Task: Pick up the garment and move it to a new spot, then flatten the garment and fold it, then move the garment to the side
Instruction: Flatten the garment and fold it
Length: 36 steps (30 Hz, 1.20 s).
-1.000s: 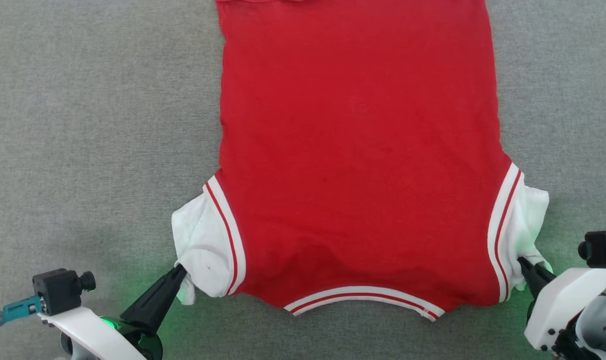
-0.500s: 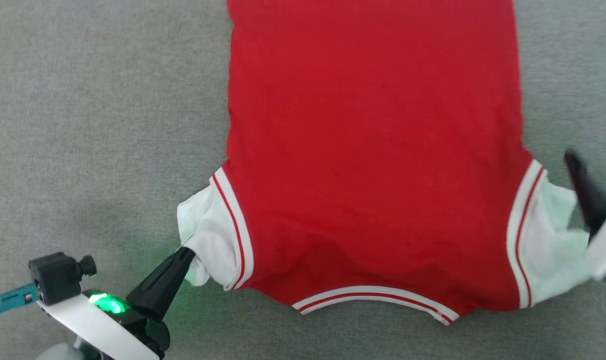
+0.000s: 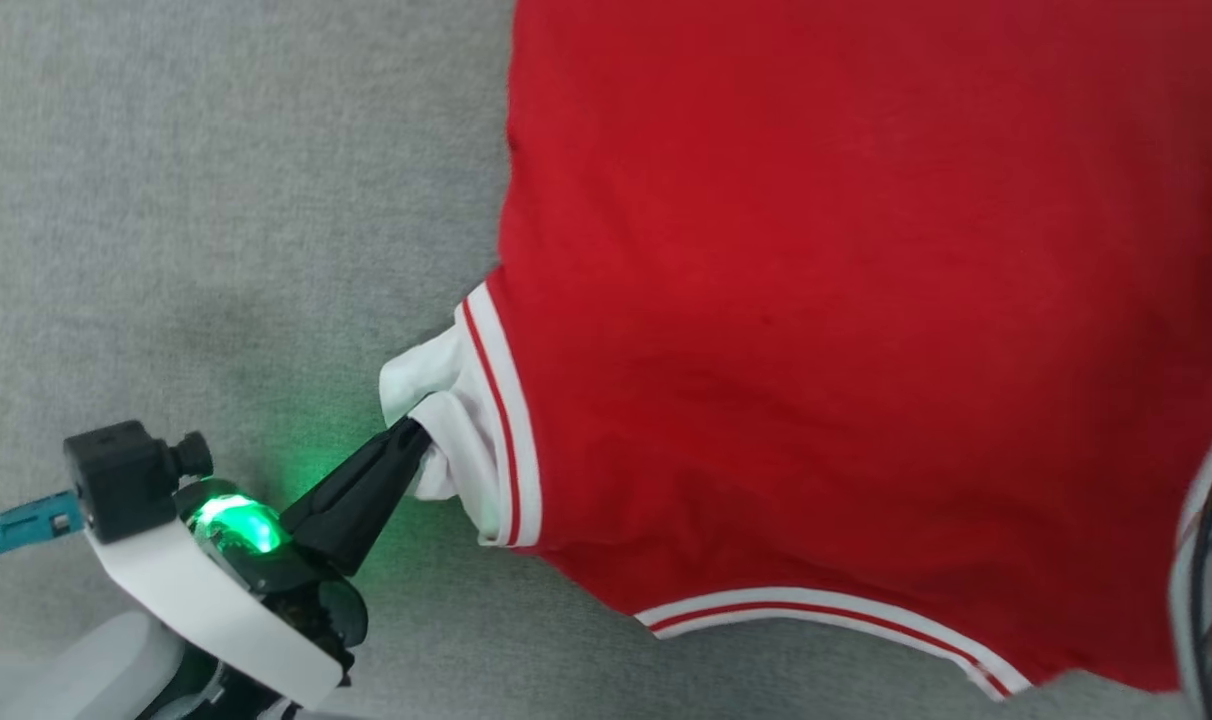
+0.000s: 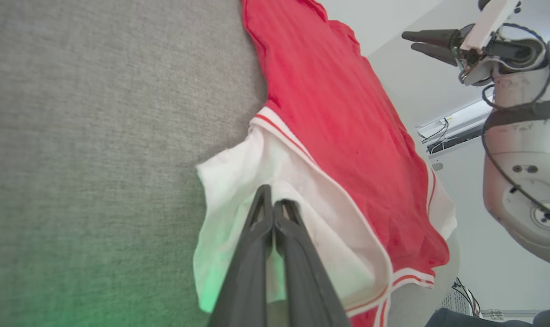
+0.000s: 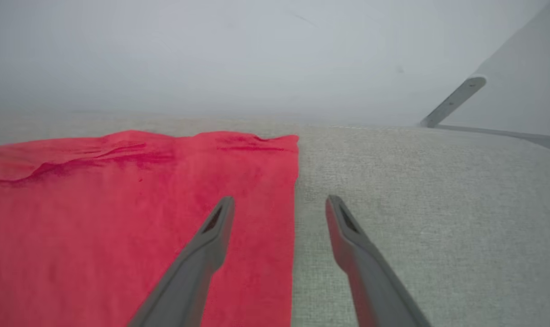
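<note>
The garment (image 3: 816,300), a red T-shirt with white sleeves and striped trim, lies spread on the grey fabric surface (image 3: 166,200), neckline nearest me. My left gripper (image 3: 416,435) is shut on the left white sleeve (image 3: 436,370), which is bunched up at its tips. The left wrist view shows the same pinch (image 4: 271,204) on the white sleeve (image 4: 238,181). It also shows my right gripper (image 4: 413,42) raised well above the garment (image 4: 347,118). In the right wrist view the right gripper (image 5: 279,200) is open and empty, hovering over the garment's (image 5: 120,204) straight side edge.
Bare grey surface (image 5: 415,181) stretches to the garment's right, and more lies to its left (image 4: 98,113). My right arm's pale forearm (image 3: 1201,560) with a cable crosses the head view's right edge. A pale wall (image 5: 257,54) stands behind the surface.
The right gripper has let go of the right sleeve, opened and risen away from the garment. The left gripper still pinches the left sleeve. The head camera has shifted, sliding the garment rightward in view.
</note>
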Motion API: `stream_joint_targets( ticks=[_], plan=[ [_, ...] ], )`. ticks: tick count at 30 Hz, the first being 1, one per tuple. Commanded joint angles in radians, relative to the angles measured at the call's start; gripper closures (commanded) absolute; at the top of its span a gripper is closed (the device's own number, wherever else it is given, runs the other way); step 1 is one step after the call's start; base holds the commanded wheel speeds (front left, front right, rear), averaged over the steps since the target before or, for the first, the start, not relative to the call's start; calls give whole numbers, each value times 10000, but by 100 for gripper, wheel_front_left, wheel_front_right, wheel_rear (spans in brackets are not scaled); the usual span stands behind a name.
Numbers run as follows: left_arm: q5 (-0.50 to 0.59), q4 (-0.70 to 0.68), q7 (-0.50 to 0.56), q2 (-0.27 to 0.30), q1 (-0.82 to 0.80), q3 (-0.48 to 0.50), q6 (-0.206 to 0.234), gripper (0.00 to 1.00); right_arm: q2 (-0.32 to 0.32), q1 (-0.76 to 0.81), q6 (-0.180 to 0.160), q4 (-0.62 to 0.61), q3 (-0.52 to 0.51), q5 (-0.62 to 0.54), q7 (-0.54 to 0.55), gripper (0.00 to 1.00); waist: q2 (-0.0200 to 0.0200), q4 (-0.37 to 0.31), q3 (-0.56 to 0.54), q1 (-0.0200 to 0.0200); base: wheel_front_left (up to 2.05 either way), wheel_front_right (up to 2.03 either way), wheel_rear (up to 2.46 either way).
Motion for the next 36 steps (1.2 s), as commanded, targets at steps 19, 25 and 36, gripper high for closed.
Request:
stream_joint_targets(
  ticks=[19, 25, 36],
  plan=[
    [-173, -76, -28, -169, -1052, -811, 24, 100, 57, -2488, -7, 3088, -2244, -3307, 1640, 0, 0, 1351, 1408, 0, 0, 0, 0],
    [-183, -142, -26, -141, -1093, -758, 24, 100, 198, -2516, -8, 2986, -2407, -3337, 1451, 100, 0, 1258, 1475, 0, 0, 0, 0],
    [-94, -22, -29, -134, -704, -125, 24, 100, 165, -2521, -7, 2954, -1670, -2471, 668, 100, 0, 749, 689, 0, 0, 0, 0]
  ],
)
